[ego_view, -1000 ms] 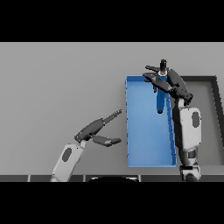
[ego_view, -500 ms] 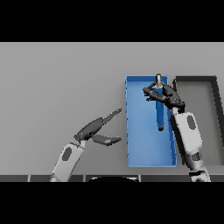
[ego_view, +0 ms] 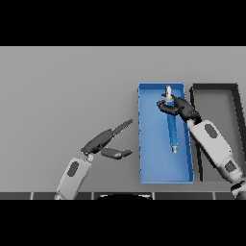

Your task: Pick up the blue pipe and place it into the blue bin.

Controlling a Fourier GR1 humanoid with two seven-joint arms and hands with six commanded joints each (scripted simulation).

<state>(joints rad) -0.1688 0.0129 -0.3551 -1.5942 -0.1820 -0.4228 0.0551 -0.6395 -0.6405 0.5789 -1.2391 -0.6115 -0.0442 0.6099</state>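
From my head, looking down at the grey table (ego_view: pixel 62 86): my right arm comes up from the lower right corner and slants across the right wall of the blue bin (ego_view: pixel 153 168), so that my right hand (ego_view: pixel 177 106) sits over the bin's upper half. Its fingers are curled around the upper part of the blue pipe (ego_view: pixel 171 130), just below the pipe's pale tip. The pipe runs lengthwise down the bin, inside its walls, its lower end with a pale cap reaching well into the bin's lower half. I cannot tell whether the pipe rests on the bin's floor or hangs just above it.

A dark tray (ego_view: pixel 217 91) stands just beside the bin, on its right; my right forearm crosses the tray's left rim.

My left arm rises from the lower edge, left of the bin. My left hand (ego_view: pixel 104 142) hovers near the bin's left wall, apart from it, fingers straight and pointing toward the bin, thumb spread below them, holding nothing.
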